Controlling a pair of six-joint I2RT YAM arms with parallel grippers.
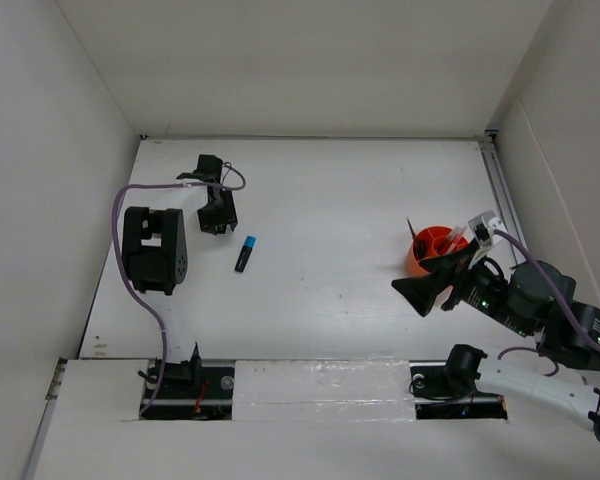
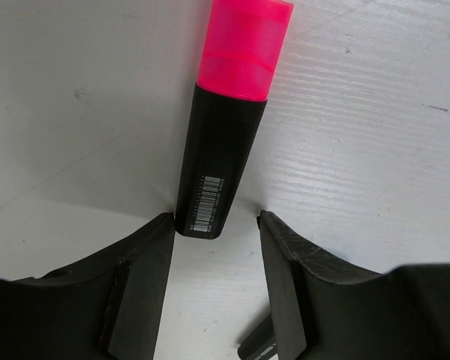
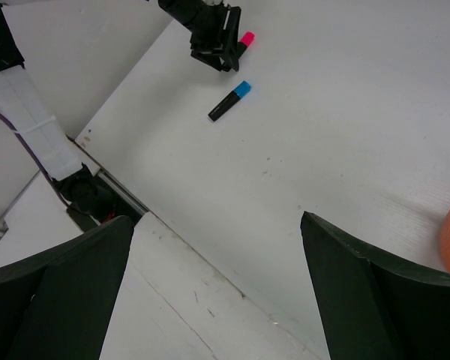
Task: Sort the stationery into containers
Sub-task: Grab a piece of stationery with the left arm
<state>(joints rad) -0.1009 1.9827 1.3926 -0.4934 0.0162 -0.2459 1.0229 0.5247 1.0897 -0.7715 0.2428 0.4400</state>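
Alignment: your left gripper [image 2: 214, 216], jaws parted and not clamping, straddles the black butt of the pink-black marker [image 2: 221, 150] lying far-left on the table [image 2: 360, 112], long axis pointing straight out from the jaws; your right gripper [image 3: 216, 219] gapes empty by the orange cup [image 1: 427, 243].

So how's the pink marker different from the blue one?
The pink marker has a pink cap; the blue marker has a blue cap. The pink marker lies with its black end between the left gripper's open fingers; the blue marker lies alone on the table. Both are short, black-bodied, and lying flat.
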